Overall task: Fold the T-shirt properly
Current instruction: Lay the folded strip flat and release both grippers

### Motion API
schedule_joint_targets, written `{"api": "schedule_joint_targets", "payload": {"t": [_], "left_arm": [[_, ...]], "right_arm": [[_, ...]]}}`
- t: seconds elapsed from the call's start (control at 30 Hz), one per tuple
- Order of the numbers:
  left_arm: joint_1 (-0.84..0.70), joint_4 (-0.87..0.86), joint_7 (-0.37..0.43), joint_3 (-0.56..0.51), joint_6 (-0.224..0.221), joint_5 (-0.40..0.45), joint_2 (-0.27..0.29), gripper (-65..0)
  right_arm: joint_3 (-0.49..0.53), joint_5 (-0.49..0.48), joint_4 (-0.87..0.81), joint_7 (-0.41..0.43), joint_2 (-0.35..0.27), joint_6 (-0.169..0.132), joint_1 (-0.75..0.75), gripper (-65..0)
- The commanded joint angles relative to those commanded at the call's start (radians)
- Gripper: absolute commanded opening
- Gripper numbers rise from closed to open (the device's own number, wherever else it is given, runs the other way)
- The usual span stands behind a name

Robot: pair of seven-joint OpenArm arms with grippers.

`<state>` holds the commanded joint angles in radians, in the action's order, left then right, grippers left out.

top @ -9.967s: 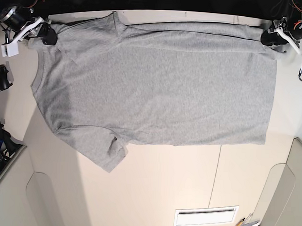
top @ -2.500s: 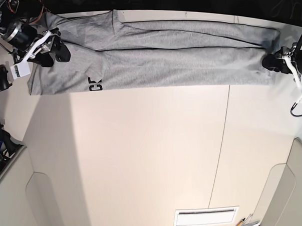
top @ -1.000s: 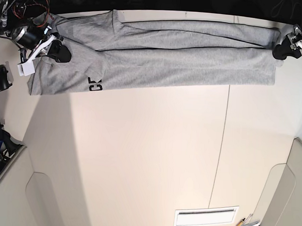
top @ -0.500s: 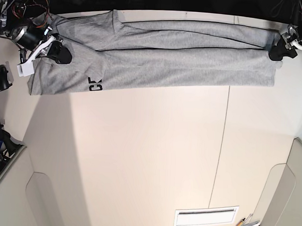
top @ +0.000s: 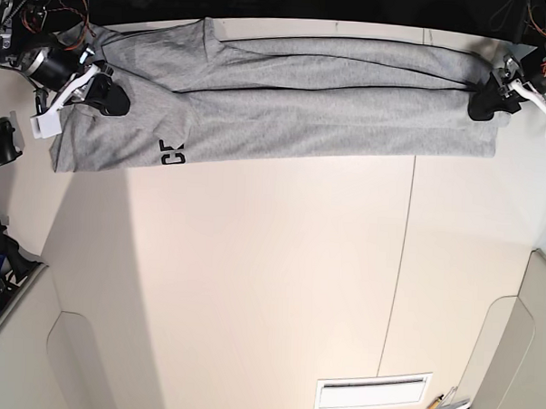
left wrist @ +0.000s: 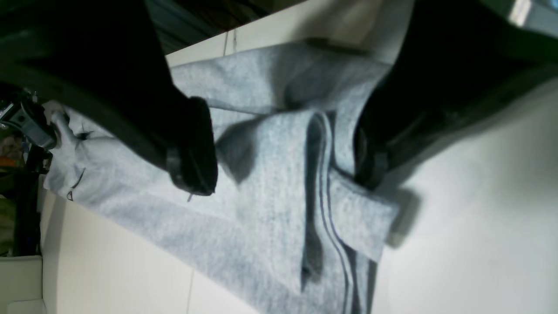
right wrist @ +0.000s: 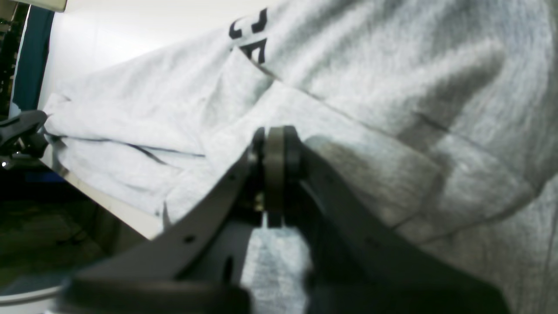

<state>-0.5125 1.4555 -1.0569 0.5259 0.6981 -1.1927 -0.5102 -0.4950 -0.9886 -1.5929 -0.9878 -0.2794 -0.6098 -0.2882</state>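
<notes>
Fabric fills most of the left wrist view: the heather-grey cotton T-shirt (left wrist: 270, 183) is seen at its hem corner, where several stacked edges show as parallel lines. The left gripper (left wrist: 283, 161) is spread wide, one black finger on each side of a raised fold, and nothing is gripped. A pale table (left wrist: 479, 196) lies beyond the corner.

In the right wrist view, the right gripper (right wrist: 274, 148) is seen with its jaws pressed together just above the cloth. No fabric is seen between them, and it is judged empty, though contact beneath cannot be ruled out. Fragments of black block lettering (right wrist: 248, 37) are visible, cut off by a fold and not readable as a word.

In the base view, the T-shirt is laid as a long narrow band along the far edge of the table, with one gripper at each end. The characters "CR" or similar show near the band's near edge. The lengthwise fold is judged complete; the next move calls for both ends to be gripped and the band folded across its length.
</notes>
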Motion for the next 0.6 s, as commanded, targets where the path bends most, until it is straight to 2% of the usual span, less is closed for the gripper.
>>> {"api": "schedule_joint_targets", "payload": {"t": [0.1, 0.2, 0.37, 0.6], "left_arm": [[0.000, 0.000, 0.011, 0.000, 0.000, 0.000, 0.000, -51.4], [0.009, 0.000, 0.010, 0.000, 0.000, 0.004, 0.000, -63.9], [0.051, 0.000, 0.002, 0.000, 0.000, 0.098, 0.000, -65.0], [0.127, 0.001, -0.032, 0.035, 0.000, 0.133, -0.026, -65.0]], "right_arm": [[0.000, -0.014, 0.000, -0.001, 0.000, 0.000, 0.000, -65.0], [0.000, -0.023, 0.000, 0.000, 0.000, 0.000, 0.000, -65.0], [0.000, -0.026, -0.005, -0.001, 0.000, 0.000, 0.000, -65.0], [-0.004, -0.016, -0.119, -0.006, 0.000, 0.000, -0.001, -65.0]]}}
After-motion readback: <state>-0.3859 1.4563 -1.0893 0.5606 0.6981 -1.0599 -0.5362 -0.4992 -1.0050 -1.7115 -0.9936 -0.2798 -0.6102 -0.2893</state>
